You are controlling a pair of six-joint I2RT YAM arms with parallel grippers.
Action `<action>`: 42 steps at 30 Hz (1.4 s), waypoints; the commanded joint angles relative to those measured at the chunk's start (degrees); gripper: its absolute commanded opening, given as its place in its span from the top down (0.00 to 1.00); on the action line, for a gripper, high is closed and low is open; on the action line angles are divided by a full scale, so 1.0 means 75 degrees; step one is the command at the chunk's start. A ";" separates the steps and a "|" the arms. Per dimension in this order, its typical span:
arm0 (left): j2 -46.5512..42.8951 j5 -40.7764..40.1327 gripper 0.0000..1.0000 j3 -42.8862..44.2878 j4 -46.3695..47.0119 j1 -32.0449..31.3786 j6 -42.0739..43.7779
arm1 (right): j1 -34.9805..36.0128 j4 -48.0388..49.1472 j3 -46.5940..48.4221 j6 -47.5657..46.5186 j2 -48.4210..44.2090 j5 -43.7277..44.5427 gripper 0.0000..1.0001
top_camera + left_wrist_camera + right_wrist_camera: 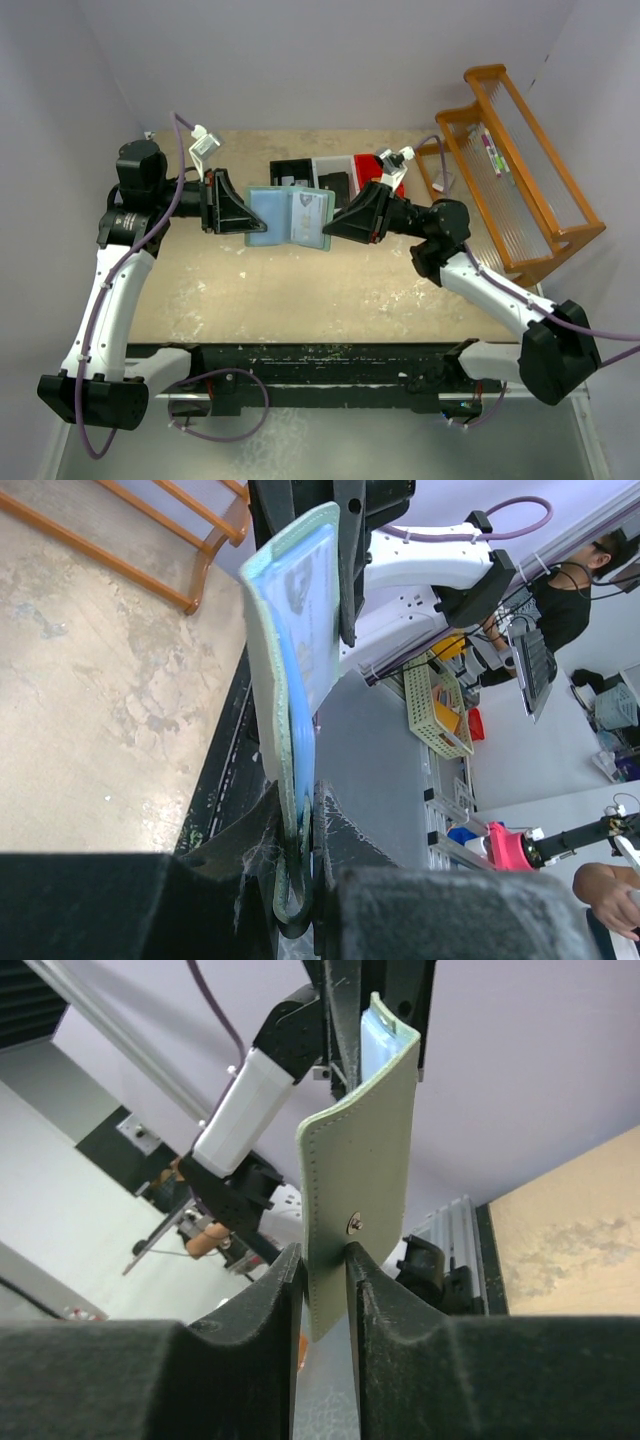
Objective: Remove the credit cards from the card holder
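Teal card holder (288,217), seen from above, hangs open over the table (300,290), one edge clamped: left gripper (243,215) at 9 o'clock, right gripper (333,226) still closing at 3 o'clock. Left wrist: a pale card (303,595) looks still slotted, so one gripper must pinch it. Right wrist: a snap stud (354,1222), no legible writing.

Facing each other aloft — left claw (246,215) and right claw (329,228), only the left clamped.
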 commanded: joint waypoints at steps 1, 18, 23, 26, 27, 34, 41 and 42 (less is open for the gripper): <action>-0.0101 0.0036 1.00 0.0165 0.0102 0.0030 0.0152 | -0.0030 -0.1805 0.0707 -0.1501 -0.0543 0.0403 0.78; -0.0148 0.0078 1.00 0.0152 0.0312 0.0021 -0.0071 | -0.0020 -0.3038 0.0960 -0.2303 -0.0704 0.0572 0.94; -0.0149 0.0092 1.00 0.0153 0.0313 0.0024 -0.0071 | 0.0005 -0.4433 0.1272 -0.3100 -0.0780 0.0930 0.84; -0.0148 0.0086 1.00 0.0164 0.0335 0.0024 -0.0099 | 0.0001 -0.4439 0.1266 -0.3115 -0.0826 0.0939 0.84; -0.0140 0.0084 1.00 0.0164 0.0357 0.0024 -0.0121 | 0.0017 -0.4349 0.1264 -0.3078 -0.0821 0.0905 0.84; -0.0152 0.0082 1.00 0.0153 0.0526 0.0024 -0.0266 | 0.0067 -0.3822 0.1211 -0.2830 -0.0774 0.0684 0.87; -0.0136 0.0105 1.00 0.0133 0.0615 0.0024 -0.0321 | 0.0449 -0.1111 0.0961 -0.1311 -0.0314 -0.0035 0.88; -0.0136 0.0105 1.00 0.0130 0.0628 0.0024 -0.0328 | 0.0529 -0.0948 0.0992 -0.1253 -0.0265 -0.0068 0.89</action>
